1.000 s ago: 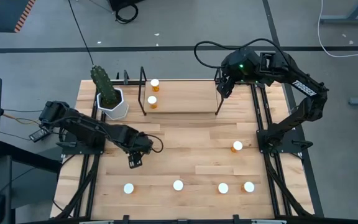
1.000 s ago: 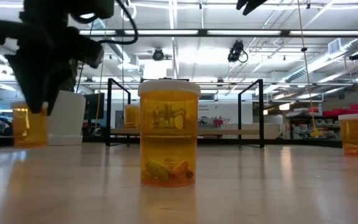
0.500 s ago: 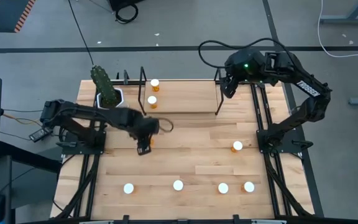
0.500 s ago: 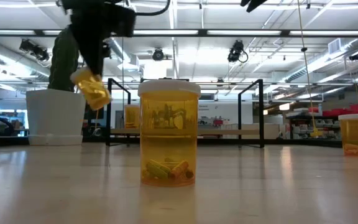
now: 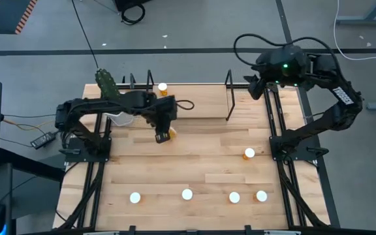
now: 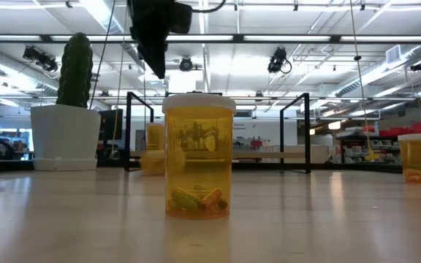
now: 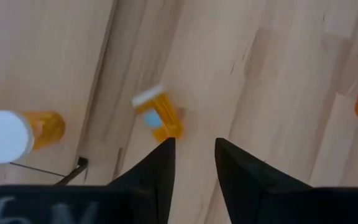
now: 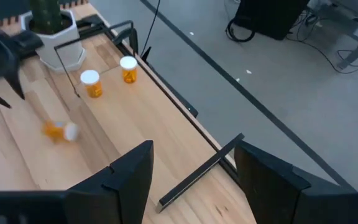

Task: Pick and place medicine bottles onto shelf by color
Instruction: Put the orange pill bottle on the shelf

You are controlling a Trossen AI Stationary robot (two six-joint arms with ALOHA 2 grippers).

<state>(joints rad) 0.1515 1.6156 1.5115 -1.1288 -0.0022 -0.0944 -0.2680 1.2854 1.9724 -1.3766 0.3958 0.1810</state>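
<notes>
My left gripper (image 5: 160,136) hangs open just in front of the shelf's (image 5: 194,108) near left corner and holds nothing; it also shows in the left wrist view (image 7: 193,144). Below it an orange medicine bottle (image 7: 159,116) with a white cap lies on its side on the wood; it also shows in the high view (image 5: 168,135) and the low view (image 6: 152,162). Two bottles stand upright on the shelf's left end (image 8: 91,83) (image 8: 128,68). My right gripper (image 5: 253,88) is open and empty, beyond the shelf's right upright.
Several more bottles stand on the table: a row near the front edge (image 5: 187,194) and one at the right (image 5: 249,153). A white pot with a cactus (image 5: 113,98) stands left of the shelf, close to my left arm. Black wire uprights (image 5: 228,98) frame the shelf.
My left gripper has lifted a bottle from the table's left side and carried it, tilted, up and toward the far right, to the shelf's front. It has let go; the bottle has dropped and lies on its side. My right gripper has moved toward the table's right edge.
</notes>
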